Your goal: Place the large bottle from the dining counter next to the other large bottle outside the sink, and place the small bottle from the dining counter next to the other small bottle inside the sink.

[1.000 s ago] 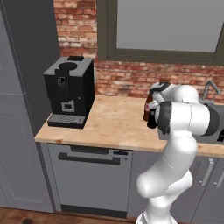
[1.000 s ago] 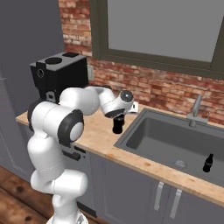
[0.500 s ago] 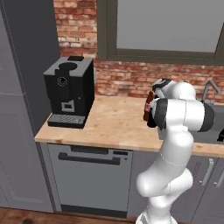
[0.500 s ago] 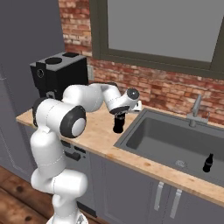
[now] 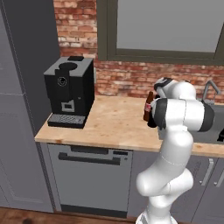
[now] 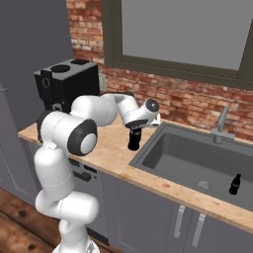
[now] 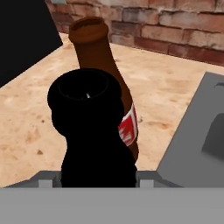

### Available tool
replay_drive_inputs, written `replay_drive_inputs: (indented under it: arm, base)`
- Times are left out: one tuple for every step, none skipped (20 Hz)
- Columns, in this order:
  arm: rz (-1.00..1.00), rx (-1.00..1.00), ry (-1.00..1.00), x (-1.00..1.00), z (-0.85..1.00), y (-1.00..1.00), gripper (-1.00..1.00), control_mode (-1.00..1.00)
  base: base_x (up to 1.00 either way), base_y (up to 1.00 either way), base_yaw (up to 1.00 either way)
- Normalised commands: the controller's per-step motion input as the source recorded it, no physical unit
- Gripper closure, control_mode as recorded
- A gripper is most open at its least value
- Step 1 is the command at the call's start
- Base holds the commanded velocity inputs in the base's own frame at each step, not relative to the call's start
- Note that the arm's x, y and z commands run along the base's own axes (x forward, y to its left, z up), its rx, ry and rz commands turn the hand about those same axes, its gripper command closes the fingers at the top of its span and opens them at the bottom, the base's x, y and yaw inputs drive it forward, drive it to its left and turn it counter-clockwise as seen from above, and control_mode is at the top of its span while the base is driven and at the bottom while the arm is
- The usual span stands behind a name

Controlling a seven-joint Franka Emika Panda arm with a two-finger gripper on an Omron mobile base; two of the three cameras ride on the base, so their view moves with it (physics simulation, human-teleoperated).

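Observation:
My gripper (image 6: 135, 127) is shut on the neck of the large bottle (image 6: 133, 141), glossy black, upright and low over the wooden counter just left of the sink (image 6: 159, 140). In the hand view the large bottle (image 7: 94, 131) hides my fingertips. Right behind it, almost touching, stands the other large bottle (image 7: 103, 57), brown with a red label, which also peeks out beside my arm (image 5: 148, 106). The other small bottle (image 6: 235, 184), tiny and black, stands inside the sink at its near right. The dining counter and the small bottle are out of view.
A black coffee machine (image 5: 70, 92) stands at the counter's left end, with bare wood between it and the bottles. A chrome faucet (image 6: 221, 126) rises behind the sink, against the brick wall. Grey cabinets and a dishwasher front sit below the counter.
My wrist has swung slightly toward the sink while the black bottle stays at nearly the same spot by the brown one.

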Motion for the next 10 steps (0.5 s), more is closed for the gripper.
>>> replay_drive_inputs:
  arm:
    - [0.03,0.0,0.0,-0.18,-0.14,0.03,1.0,-1.0]
    - [0.03,0.0,0.0,-0.17,-0.14,0.04,1.0,-1.0]
    - [0.02,0.0,0.0,-0.19,-0.14,0.06,1.0,-1.0]
    - [0.01,0.0,0.0,-0.18,-0.13,0.07,1.0,-1.0]
    - [0.01,0.0,0.0,-0.18,-0.11,0.08,1.0,-1.0]
    - [0.01,0.0,0.0,-0.2,-0.11,0.09,1.0,-1.0]
    - [0.0,0.0,0.0,-0.19,-0.11,0.11,1.0,-1.0]
    - [0.0,0.0,-0.01,-0.21,-0.1,0.11,1.0,-1.0]
    - [0.0,0.0,-0.02,-0.24,-0.09,0.11,1.0,-1.0]
    - [0.0,0.0,-0.03,-0.24,-0.09,0.13,1.0,-1.0]
  base:
    - [0.0,0.0,0.0]
    - [0.0,0.0,0.0]
    - [0.0,0.0,0.0]
    - [0.0,0.0,0.0]
    - [0.0,0.0,0.0]
    - [0.0,0.0,0.0]
    - [0.0,0.0,0.0]
    - [0.0,0.0,0.0]
    - [0.0,0.0,0.0]
    - [0.0,0.0,0.0]
